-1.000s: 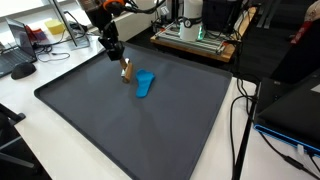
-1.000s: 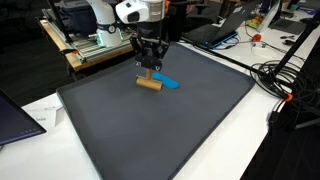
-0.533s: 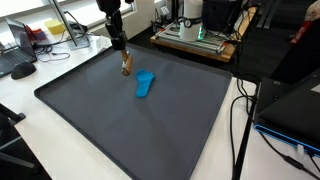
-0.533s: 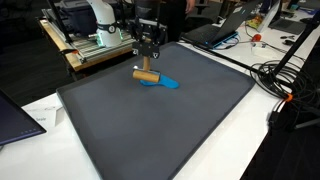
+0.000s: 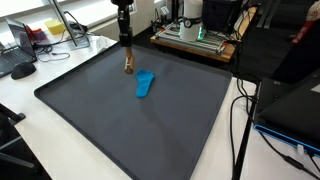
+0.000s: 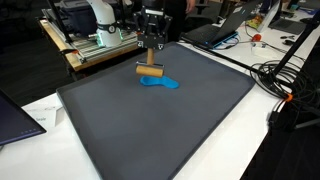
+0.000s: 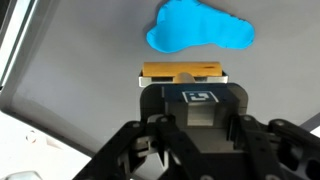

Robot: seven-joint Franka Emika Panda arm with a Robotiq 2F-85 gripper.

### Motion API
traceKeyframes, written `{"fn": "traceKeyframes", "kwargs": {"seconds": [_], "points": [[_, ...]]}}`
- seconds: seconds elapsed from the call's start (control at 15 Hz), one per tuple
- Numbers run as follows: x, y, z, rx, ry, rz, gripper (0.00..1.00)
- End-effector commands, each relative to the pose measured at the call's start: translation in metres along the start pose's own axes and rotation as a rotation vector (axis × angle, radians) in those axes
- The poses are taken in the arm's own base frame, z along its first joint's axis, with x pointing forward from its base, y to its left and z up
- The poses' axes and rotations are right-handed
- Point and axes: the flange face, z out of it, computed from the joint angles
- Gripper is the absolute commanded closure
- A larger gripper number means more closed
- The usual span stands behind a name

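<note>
The hand (image 6: 151, 60), clamped shut on a short wooden roller (image 6: 150, 71) that hangs just over the grey mat (image 6: 150, 135) beside the flat blue piece (image 6: 160, 83), grips only its handle, so the roller could pivot, slip free and strike that blue piece.

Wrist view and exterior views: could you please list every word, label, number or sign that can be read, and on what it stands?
No text can be read in any view.
Black-and-white square sticker on the gripper: a pattern only, no letters legible.
Small wooden roller and flat blue shape: no markings seen.
Bench equipment in an exterior view: labels, if any, too small to read.
</note>
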Motion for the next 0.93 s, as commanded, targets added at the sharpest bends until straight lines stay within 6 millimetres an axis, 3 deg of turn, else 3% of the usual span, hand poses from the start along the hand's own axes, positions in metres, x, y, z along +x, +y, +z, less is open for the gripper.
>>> {"fn": "traceKeyframes", "kwargs": {"seconds": [0.0, 0.6, 0.87], "points": [[-0.030, 0.003, -0.016, 0.003, 0.102, 0.003, 0.78], [-0.093, -0.023, -0.032, -0.032, 0.259, -0.068, 0.78], [-0.115, -0.033, -0.026, -0.040, 0.286, -0.053, 0.78]]}}
